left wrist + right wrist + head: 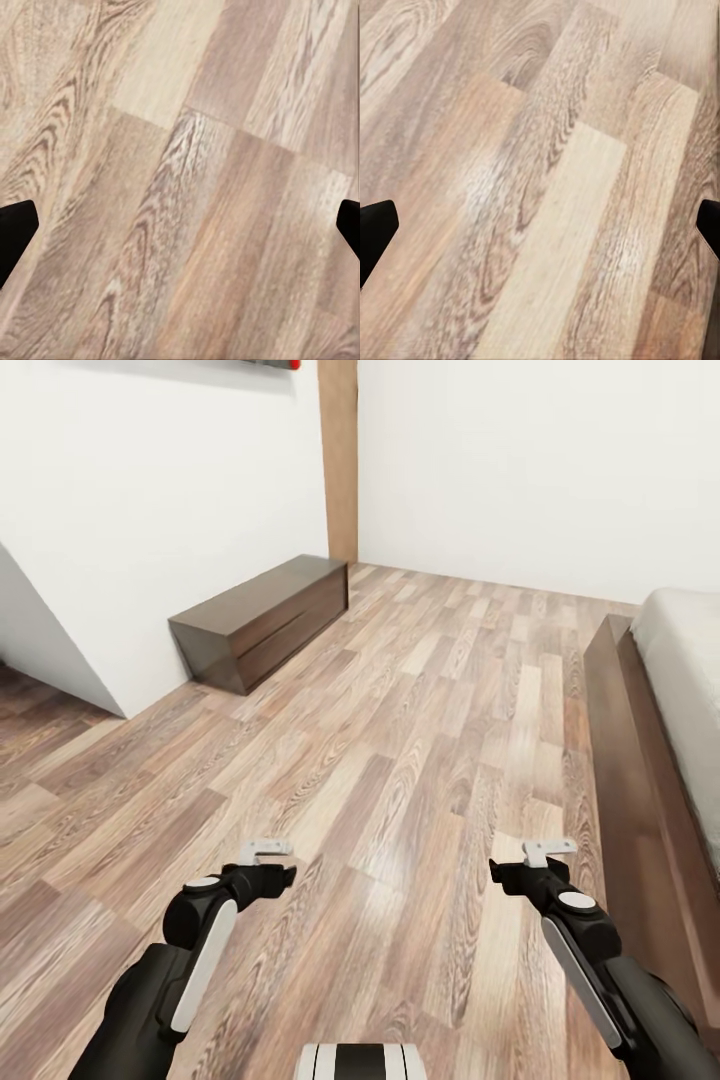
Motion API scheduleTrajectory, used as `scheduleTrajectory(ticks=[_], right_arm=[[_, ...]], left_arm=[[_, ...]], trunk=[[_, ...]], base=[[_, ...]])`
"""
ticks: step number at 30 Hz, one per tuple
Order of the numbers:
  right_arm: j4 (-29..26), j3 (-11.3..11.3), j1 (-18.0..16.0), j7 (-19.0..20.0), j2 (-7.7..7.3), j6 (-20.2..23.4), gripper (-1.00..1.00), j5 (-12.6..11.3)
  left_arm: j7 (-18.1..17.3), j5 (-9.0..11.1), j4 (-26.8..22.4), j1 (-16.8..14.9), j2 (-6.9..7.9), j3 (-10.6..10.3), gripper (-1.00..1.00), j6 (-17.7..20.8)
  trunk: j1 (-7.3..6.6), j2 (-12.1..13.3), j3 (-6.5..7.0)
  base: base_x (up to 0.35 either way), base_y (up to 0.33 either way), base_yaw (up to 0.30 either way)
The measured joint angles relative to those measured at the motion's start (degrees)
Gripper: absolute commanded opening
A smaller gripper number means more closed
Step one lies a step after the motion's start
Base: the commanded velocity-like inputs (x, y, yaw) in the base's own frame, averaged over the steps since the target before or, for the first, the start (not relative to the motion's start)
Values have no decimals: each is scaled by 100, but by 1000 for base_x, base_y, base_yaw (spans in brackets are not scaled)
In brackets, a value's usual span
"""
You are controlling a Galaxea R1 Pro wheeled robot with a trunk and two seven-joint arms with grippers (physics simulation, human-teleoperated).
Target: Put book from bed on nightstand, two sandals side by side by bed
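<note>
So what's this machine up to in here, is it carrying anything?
Nothing is being handled right now. The robot stands on the wood-plank floor with both arms held out low in front. The left pincer and the right pincer are both open and empty, with just floor beneath them. The bed lies along its right side, and a long low dark bench sits against the white wall ahead on the left.
</note>
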Motion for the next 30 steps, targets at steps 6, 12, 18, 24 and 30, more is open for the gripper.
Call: scheduleTrajectory(ticks=[6, 12, 18, 24, 30], right_arm=[[-3, 10, 0, 0, 0, 29, 100, 5], [-2, 15, 0, 0, 0, 58, 100, 5], [2, 16, 0, 0, 0, 96, 100, 5], [2, 16, 0, 0, 8, 112, 100, 4], [4, 17, 0, 0, 9, 115, 100, 3]], left_arm=[[0, 21, 11, 3, -10, 12, 100, 12], [0, 28, 26, 2, -16, 13, 100, 14], [0, 31, 27, 4, -24, 14, 100, 20], [0, 32, 28, 1, -24, 14, 100, 19], [0, 32, 28, 3, -23, 12, 100, 19]], trunk=[[-15, 8, 186], [-31, 16, 331], [-46, 24, 460], [-62, 33, 553], [-77, 40, 643]], base=[[0, 0, 0], [0, 0, 0], [0, 0, 0], [0, 0, 0], [0, 0, 0]])
